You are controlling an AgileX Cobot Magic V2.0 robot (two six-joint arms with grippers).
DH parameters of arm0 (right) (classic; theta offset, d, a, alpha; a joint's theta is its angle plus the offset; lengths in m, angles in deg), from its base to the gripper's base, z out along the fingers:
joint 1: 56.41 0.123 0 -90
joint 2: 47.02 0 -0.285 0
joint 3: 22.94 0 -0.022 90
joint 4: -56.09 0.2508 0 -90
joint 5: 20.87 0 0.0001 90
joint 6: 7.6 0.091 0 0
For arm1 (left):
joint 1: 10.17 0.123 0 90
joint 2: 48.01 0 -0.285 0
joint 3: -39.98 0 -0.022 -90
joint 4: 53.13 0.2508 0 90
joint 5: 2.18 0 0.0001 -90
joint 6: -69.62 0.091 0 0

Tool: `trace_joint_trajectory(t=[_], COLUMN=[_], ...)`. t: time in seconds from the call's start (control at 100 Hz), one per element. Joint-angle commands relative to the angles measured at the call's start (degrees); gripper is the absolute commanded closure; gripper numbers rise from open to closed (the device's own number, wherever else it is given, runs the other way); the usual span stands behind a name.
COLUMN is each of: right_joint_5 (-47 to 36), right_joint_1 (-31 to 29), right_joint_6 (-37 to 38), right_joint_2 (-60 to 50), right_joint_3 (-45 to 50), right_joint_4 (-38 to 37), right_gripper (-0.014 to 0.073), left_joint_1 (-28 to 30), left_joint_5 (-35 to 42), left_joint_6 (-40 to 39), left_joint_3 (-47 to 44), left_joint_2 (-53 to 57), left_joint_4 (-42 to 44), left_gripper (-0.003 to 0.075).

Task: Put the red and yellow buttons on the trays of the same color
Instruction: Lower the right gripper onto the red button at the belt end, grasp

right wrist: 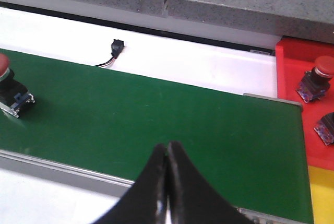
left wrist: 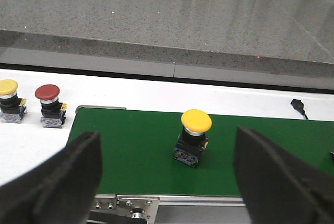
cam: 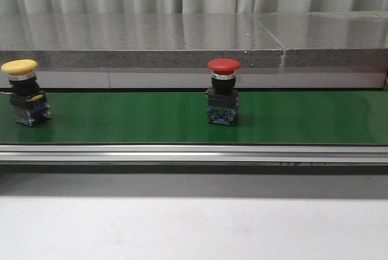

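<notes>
Yellow button [cam: 23, 93] is sitting upright at the left end of the green belt [cam: 151, 117], long axis vertical, mushroom cap up, contact block down on the belt. Red button [cam: 223, 91] is standing the same way near mid-belt, well apart from the yellow one.

Left tool [left wrist: 167, 177] is hovering over the near belt edge, jaws spread wide, gripping nothing; the yellow button is sitting between the two fingers in its view but farther out, not touched. Right tool [right wrist: 168, 182] is hanging over the belt with fingers pressed together, nothing between them.

Left wrist view is showing what the front view isn't: two spare buttons, one yellow [left wrist: 9, 100] and one red [left wrist: 50, 105], standing upright on the white tabletop [left wrist: 31, 145] off the belt's end.

Right wrist view is showing the red tray [right wrist: 295, 70] past the other belt end, with a red-capped button [right wrist: 315, 78] in it, a second block at the frame edge, and a yellow tray [right wrist: 321, 192] just beside. Small black sensor [right wrist: 116, 46] is sitting behind the belt.
</notes>
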Motion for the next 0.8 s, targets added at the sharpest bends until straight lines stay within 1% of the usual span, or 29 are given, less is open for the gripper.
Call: trace_joint_trajectory(t=[0.0, 0.02, 0.07, 0.09, 0.13, 0.35, 0.47, 0.54, 0.61, 0.68, 0.79], right_joint_5=[-3.14, -3.14, -3.14, -3.14, -3.19, -3.45, -3.22, -2.57, -1.83, -1.44, -1.17], right_joint_1=[0.02, 0.02, 0.02, 0.02, 0.02, 0.02, 0.02, 0.02, 0.02, 0.02, 0.02], right_joint_6=[-0.62, -0.62, -0.62, -0.62, -0.62, -0.62, -0.62, -0.62, -0.62, -0.62, -0.62], right_joint_2=[-0.20, -0.20, -0.20, -0.20, -0.20, -0.20, -0.20, -0.20, -0.20, -0.20, -0.20], right_joint_3=[-1.50, -1.50, -1.50, -1.50, -1.50, -1.50, -1.50, -1.50, -1.50, -1.50, -1.50], right_joint_4=[0.93, 0.93, 0.93, 0.93, 0.93, 0.93, 0.93, 0.93, 0.93, 0.93, 0.93], right_gripper=[0.0661, 0.0661, 0.0661, 0.0661, 0.0661, 0.0661, 0.0657, 0.0629, 0.0548, 0.0416, 0.0133], left_joint_1=[-0.38, -0.38, -0.38, -0.38, -0.38, -0.38, -0.38, -0.38, -0.38, -0.38, -0.38], left_joint_5=[4.34, 4.23, 4.10, 4.10, 4.00, 1.92, 2.05, 2.05, 2.05, 2.05, 2.05], left_joint_6=[0.01, 0.01, 0.01, 0.01, 0.01, 0.01, 0.01, 0.01, 0.01, 0.01, 0.01], left_joint_3=[-0.25, -0.37, -1.08, -1.12, -1.44, -1.55, -1.55, -1.55, -1.55, -1.55, -1.55], left_joint_2=[2.85, 3.18, 4.09, 4.24, 4.38, 4.38, 4.38, 4.38, 4.38, 4.38, 4.38], left_joint_4=[0.02, 0.02, 0.02, 0.02, 0.02, 0.02, 0.02, 0.02, 0.02, 0.02, 0.02], left_gripper=[0.0468, 0.0498, 0.0619, 0.0650, 0.0734, 0.0739, 0.0739, 0.0739, 0.0739, 0.0739, 0.0739])
